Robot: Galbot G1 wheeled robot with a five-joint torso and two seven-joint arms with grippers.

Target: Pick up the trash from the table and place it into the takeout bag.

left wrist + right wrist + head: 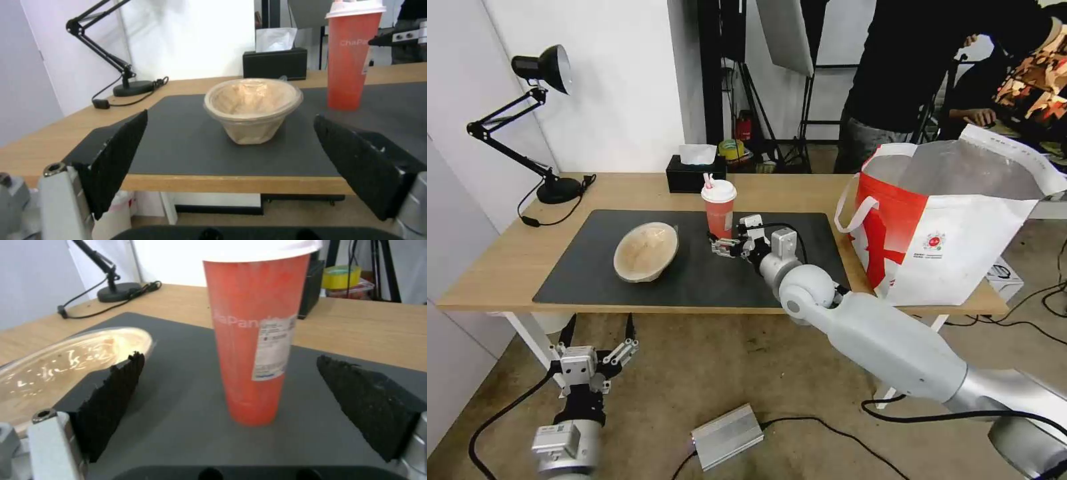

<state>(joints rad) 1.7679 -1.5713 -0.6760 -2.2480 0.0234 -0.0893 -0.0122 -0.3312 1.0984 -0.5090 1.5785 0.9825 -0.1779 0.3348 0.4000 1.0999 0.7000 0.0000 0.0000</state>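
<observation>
Two pieces of trash stand on the table's [507,270] dark mat [694,273]: a beige paper-pulp bowl [646,252] standing upright, and an upright red-orange cup [719,208] with a white lid. My right gripper [735,235] is open just in front of the cup's base; in the right wrist view the cup [251,340] stands between the spread fingers [111,396] without touching them. My left gripper [599,330] is open in front of the table's front edge, a little above the table top, facing the bowl [251,106]. The white and red takeout bag [954,227] stands open at the table's right end.
A black tissue box [696,175] sits behind the cup. A black desk lamp [550,120] with its cable stands at the back left corner. A silver box [727,437] and cables lie on the floor. People stand behind the bag.
</observation>
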